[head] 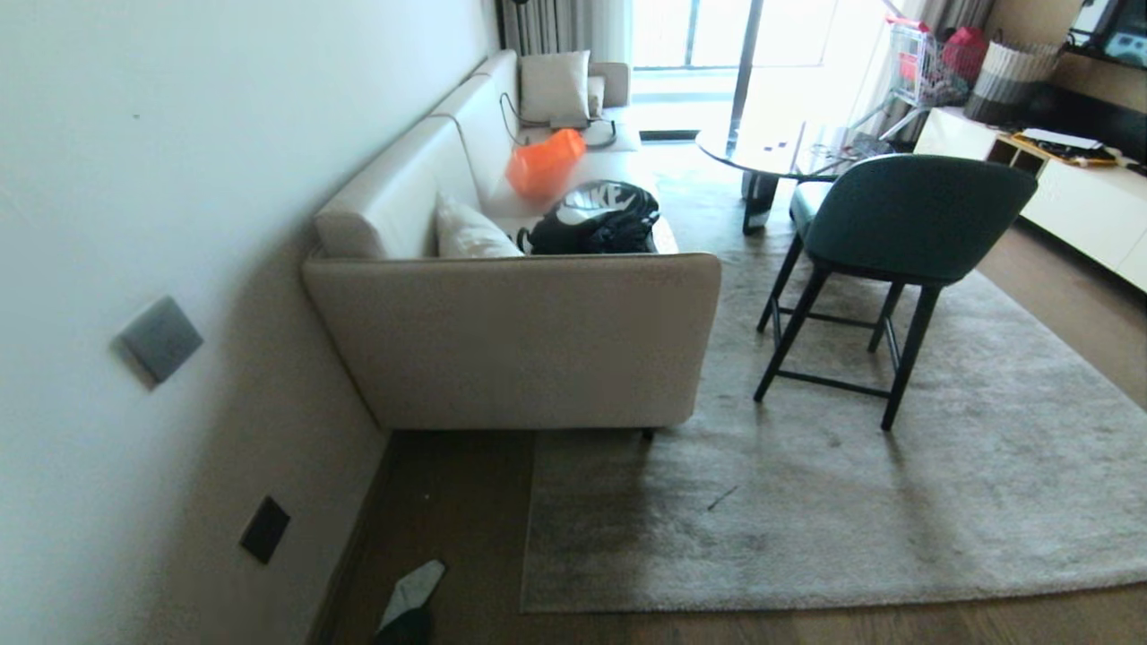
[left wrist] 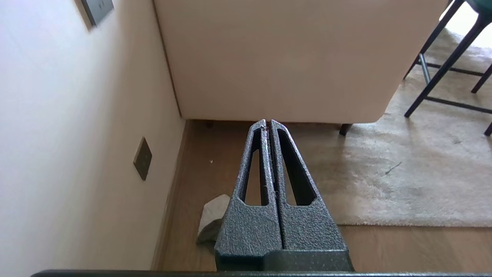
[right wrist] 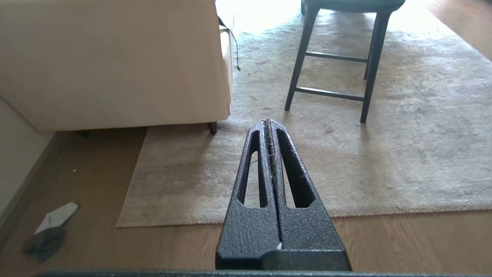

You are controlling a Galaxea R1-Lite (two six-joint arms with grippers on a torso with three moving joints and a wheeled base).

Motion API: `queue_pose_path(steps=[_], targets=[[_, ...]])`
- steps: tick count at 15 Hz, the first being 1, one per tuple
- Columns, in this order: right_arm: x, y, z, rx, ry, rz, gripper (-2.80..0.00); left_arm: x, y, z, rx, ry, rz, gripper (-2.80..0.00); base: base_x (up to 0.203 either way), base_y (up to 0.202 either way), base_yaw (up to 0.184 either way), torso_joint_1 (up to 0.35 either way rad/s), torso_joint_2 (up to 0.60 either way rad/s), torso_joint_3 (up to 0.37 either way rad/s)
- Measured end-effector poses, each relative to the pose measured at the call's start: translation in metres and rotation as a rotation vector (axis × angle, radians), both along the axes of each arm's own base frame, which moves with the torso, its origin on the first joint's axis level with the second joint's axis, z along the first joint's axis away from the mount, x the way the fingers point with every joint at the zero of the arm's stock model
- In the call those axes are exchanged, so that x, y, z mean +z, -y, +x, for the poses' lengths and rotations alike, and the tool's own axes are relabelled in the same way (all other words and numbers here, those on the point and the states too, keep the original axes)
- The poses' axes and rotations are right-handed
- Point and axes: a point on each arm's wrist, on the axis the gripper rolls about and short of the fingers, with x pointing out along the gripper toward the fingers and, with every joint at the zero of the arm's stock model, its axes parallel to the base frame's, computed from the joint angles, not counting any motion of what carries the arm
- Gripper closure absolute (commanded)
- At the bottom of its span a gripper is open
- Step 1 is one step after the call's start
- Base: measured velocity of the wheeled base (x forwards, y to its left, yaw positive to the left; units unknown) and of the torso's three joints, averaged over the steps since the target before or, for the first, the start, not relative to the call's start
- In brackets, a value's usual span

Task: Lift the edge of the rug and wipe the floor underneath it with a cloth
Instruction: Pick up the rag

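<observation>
Cloth point(head: 410, 591) on floor point(head: 448, 502) beside rug edge point(head: 530, 537) — untouched.

I see a pale wall point(head: 179, 179) on the left with a grey socket point(head: 161, 339) and a dark socket point(head: 264, 529). A cream sofa point(head: 511, 340) stands against it, a green chair point(head: 905, 224) beside a glass table point(head: 771, 148), bright window point(head: 717, 36) beyond.

Lighting: strong daylight from the window point(head: 717, 36) at the far end, blown out to white glare across the glass table point(head: 771, 148). Shadows: chair point(head: 905, 233) and sofa point(head: 511, 331) cast soft ones toward the camera. Quality: head view slightly blurred, bowed at its edges; 2 wrist views warmer-toned.
</observation>
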Motion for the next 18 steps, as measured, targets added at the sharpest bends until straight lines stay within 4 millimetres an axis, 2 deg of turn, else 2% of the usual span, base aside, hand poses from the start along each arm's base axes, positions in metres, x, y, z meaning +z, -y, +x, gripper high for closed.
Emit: queue_pose_path(steps=[11, 18], targets=[[0.0000, 0.0000, 0.0000, 0.000, 0.000, 0.000, 0.00, -0.0001, 0.0000, 0.0000, 0.000, -0.001, -0.001, 0.00, 0.000, 0.000, 0.000, -0.034, 0.44, 0.406], [0.0000, 0.0000, 0.0000, 0.000, 0.000, 0.000, 0.00, 0.0000, 0.0000, 0.0000, 0.000, 0.000, -0.001, 0.00, 0.000, 0.000, 0.000, 0.000, 0.01, 0.014]])
